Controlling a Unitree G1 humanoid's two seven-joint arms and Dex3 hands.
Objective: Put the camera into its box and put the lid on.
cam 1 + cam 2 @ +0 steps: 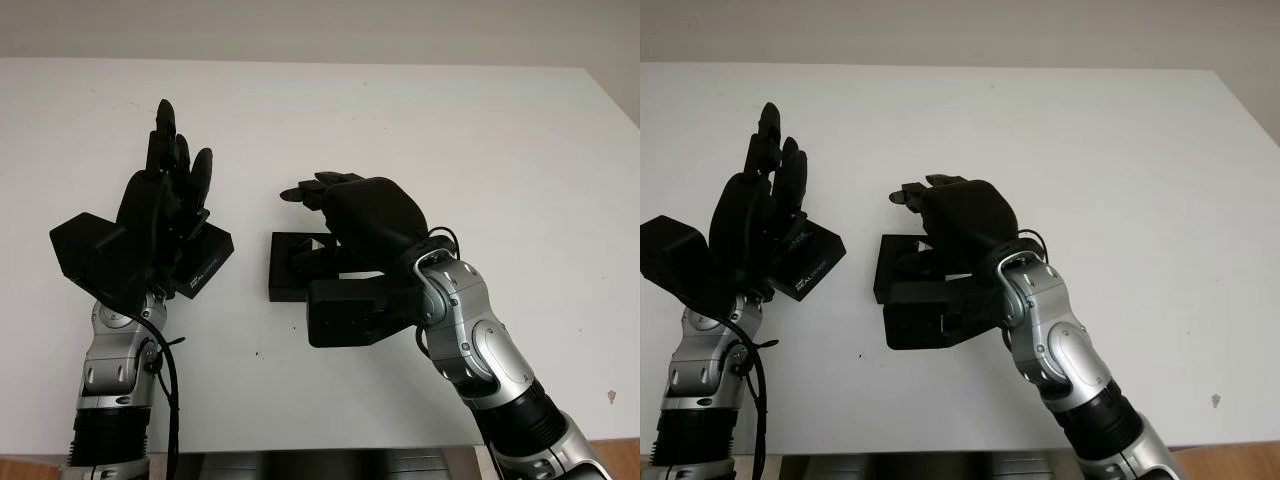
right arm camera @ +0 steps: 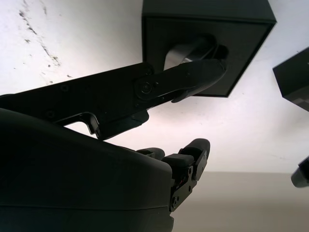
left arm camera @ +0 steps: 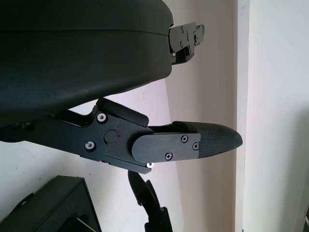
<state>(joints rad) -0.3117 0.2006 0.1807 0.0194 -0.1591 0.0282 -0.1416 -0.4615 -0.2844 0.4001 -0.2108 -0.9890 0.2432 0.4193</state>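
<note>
A black open box (image 1: 286,268) stands on the white table (image 1: 450,140) at the centre. My right hand (image 1: 345,215) hovers right over it, open, with its thumb (image 2: 203,72) reaching across the box opening (image 2: 207,43). A pale curved shape shows inside the box; I cannot tell whether it is the camera. The black lid (image 1: 208,262) lies on the table left of the box, apart from it. My left hand (image 1: 170,190) is raised above the lid's near left part, open and holding nothing, and hides part of the lid.
White tabletop stretches behind and to the right of both hands. The table's far edge (image 1: 300,60) meets a pale wall. The front edge (image 1: 330,450) runs close to my arms. A small dark speck (image 1: 612,397) marks the near right.
</note>
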